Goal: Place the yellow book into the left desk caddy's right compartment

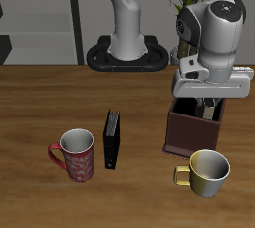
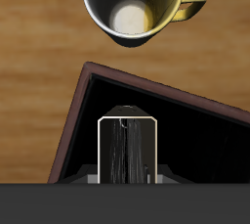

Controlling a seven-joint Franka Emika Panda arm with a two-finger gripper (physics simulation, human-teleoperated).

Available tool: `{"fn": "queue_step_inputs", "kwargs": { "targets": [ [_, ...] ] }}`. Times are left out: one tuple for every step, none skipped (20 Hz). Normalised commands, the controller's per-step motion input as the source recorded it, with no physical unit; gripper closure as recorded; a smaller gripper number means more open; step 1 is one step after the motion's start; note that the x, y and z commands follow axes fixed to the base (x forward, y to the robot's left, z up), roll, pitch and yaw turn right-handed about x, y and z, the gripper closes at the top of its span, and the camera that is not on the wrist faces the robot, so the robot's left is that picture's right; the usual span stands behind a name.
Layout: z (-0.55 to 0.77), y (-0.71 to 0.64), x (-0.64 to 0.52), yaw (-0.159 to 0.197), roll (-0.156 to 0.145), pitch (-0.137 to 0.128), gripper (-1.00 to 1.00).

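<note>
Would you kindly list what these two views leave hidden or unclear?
- Gripper fingers: exterior view, hidden behind the left desk caddy wall.
- Caddy dividers: wrist view, interior too dark.
- Yellow book: wrist view, partly cut off by the gripper body; which compartment cannot be told.

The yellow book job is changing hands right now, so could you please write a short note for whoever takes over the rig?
Gripper: low over the left desk caddy, shut on the yellow book, which it holds upright.
Yellow book: the wrist view shows it inside the caddy's walls, not released. Which compartment it is in, and whether it touches the bottom, cannot be told from these views.
Nearby: yellow mug just in front of the caddy; black book and red mug stand apart.
Done: book picked up and brought to the caddy.
Left: confirm the right compartment, lower, open, retract.
</note>
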Motion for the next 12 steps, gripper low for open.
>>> {"fn": "queue_step_inputs", "kwargs": {
  "targets": [
    [-0.15, 0.09, 0.03, 0.017, 0.031, -0.014, 1.00],
    [0.01, 0.05, 0.06, 0.000, 0.000, 0.000, 1.00],
    [-0.26, -0.07, -0.03, -0.048, -0.010, 0.081, 1.00],
    [-0.07, 0.09, 0.16, -0.002, -0.013, 0.020, 1.00],
    [-0.22, -0.01, -0.08, 0.044, 0.026, -0.010, 1.00],
    [-0.27, -0.11, -0.04, -0.038, 0.013, 0.069, 1.00],
    [-0.07, 0.03, 0.06, 0.011, 0.009, -0.003, 1.00],
    [-0.06, -0.09, -0.06, 0.027, -0.010, 0.008, 1.00],
    [0.09, 0.03, -0.16, -0.001, 0.145, -0.074, 1.00],
    [0.04, -0.15, -0.06, 0.019, -0.006, -0.008, -1.00],
    [0.09, -0.14, 0.07, -0.041, 0.039, -0.006, -1.00],
    [0.12, 0.03, -0.18, -0.002, 0.062, -0.052, -1.00]
  ]
}}
